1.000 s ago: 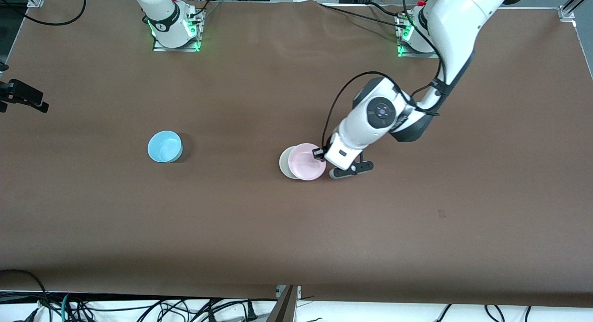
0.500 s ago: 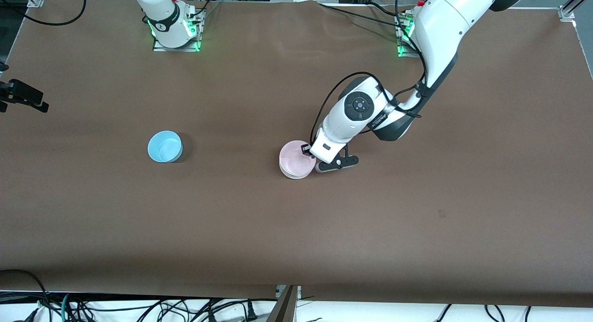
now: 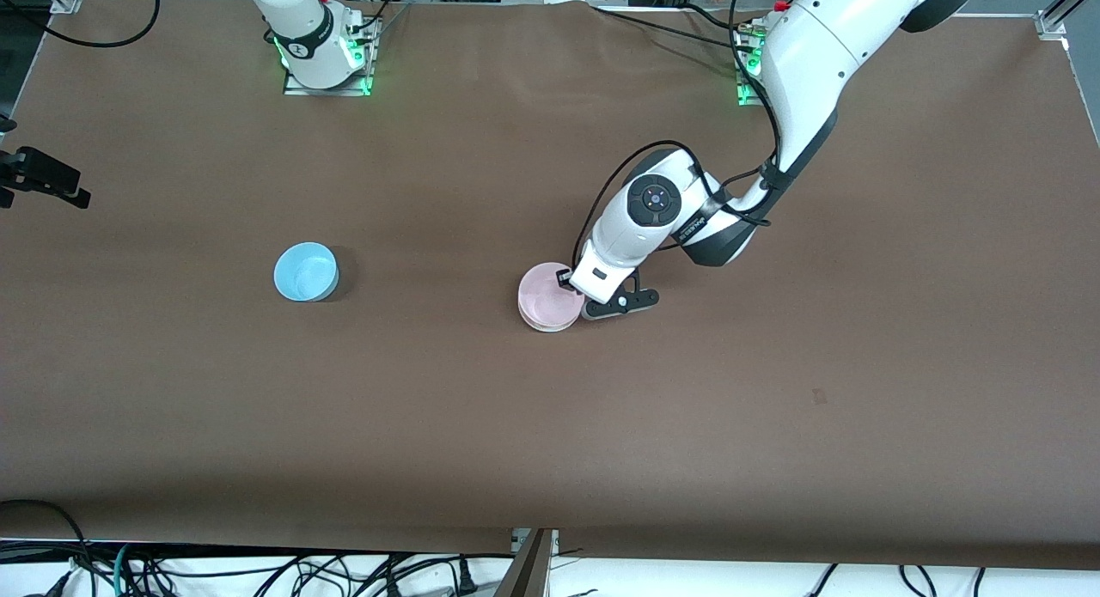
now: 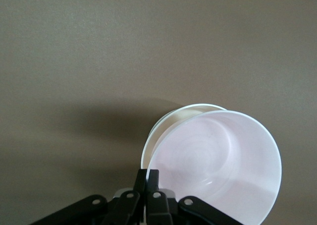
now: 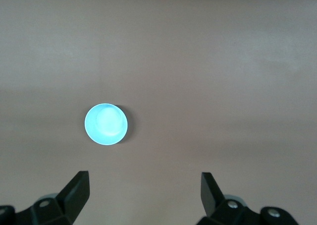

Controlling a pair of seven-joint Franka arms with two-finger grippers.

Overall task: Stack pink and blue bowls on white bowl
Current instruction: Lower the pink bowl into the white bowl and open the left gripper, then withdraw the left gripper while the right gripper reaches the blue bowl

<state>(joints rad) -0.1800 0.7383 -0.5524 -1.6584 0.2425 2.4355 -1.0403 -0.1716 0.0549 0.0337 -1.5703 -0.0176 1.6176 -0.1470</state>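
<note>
The pale pink bowl sits in the white bowl, near the table's middle. In the front view only a thin white edge shows under it. In the left wrist view the pink bowl lies slightly off-centre in the white bowl. My left gripper is shut on the pink bowl's rim. The light blue bowl stands alone toward the right arm's end. My right gripper is open and empty, high over the table, with the blue bowl below it.
The brown table has wide bare room around the bowls. The black thing at the left edge of the front view is my right gripper. Cables lie along the near edge.
My left gripper carried the pink bowl toward the right arm's end and set it over the white bowl, which is now almost covered. The blue bowl has not moved.
</note>
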